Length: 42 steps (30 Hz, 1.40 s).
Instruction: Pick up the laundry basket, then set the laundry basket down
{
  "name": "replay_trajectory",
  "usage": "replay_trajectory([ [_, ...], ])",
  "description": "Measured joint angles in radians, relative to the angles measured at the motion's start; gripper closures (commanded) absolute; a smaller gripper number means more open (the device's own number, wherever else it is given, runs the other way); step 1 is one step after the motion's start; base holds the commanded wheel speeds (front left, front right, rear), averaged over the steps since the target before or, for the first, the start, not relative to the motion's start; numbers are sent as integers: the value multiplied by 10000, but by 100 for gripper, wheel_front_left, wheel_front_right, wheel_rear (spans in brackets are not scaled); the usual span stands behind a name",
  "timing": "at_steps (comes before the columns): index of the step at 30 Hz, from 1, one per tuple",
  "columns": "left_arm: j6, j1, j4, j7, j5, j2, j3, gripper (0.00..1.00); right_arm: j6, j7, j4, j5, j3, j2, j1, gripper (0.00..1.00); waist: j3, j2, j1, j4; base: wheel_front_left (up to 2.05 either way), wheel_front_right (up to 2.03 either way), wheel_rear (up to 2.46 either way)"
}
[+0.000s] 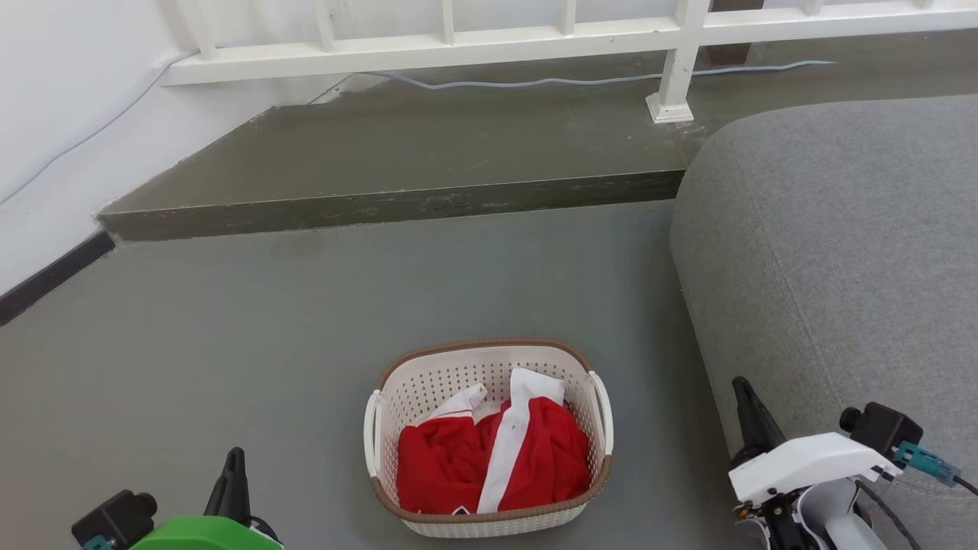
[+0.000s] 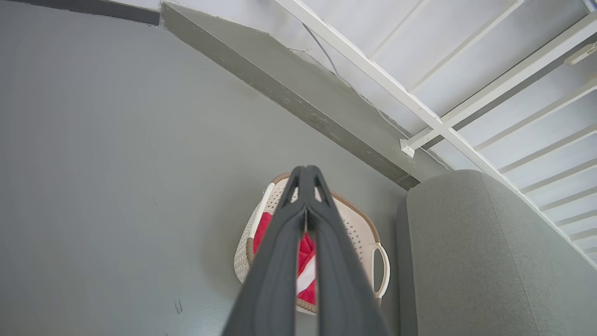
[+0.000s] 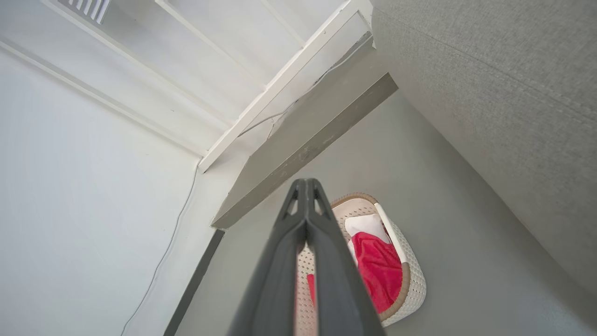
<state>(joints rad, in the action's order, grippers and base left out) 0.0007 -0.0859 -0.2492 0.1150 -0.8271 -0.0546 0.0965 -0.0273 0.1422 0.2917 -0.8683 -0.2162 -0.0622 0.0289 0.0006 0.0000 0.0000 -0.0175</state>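
Two grippers nearest, left (image 2: 306, 171) and right (image 3: 305, 184), fingers pressed together, nothing held. Between them the laundry basket (image 1: 486, 344) sits on the grey floor (image 1: 229, 328): cream perforated walls, brown rim, white loop handles, red-and-white garment (image 1: 497, 458) inside. Sofa (image 1: 840, 252) near its right; open floor left; raised step (image 1: 397, 205) beyond.

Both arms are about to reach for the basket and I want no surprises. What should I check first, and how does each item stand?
1. Cream-white perforated plastic laundry basket upright on the grey floor: ok.
2. Its white left loop handle and right loop handle uncovered: ok.
3. Red-and-white garment lying inside the brown rim: ok.
4. Left gripper and right gripper open to take the handles: not ok, both shut.
5. Floor gap between basket and grey fabric sofa: ok.
6. Load's weight: cannot tell.
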Motion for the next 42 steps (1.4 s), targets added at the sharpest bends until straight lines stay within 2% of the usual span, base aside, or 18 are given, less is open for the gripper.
replay_trajectory([
  [18, -207, 310, -50, -525, -1820, 25, -383, 100, 291, -479, -44, -1871, 667, -33, -167, 100, 6, 0, 0, 43, 0, 0, 0],
  [42, -708, 770, -182, -1258, -4405, 69, -968, 100, 798, -1149, -94, -4475, 1611, -86, -420, 100, 13, 0, 0, 102, 0, 0, 0],
])
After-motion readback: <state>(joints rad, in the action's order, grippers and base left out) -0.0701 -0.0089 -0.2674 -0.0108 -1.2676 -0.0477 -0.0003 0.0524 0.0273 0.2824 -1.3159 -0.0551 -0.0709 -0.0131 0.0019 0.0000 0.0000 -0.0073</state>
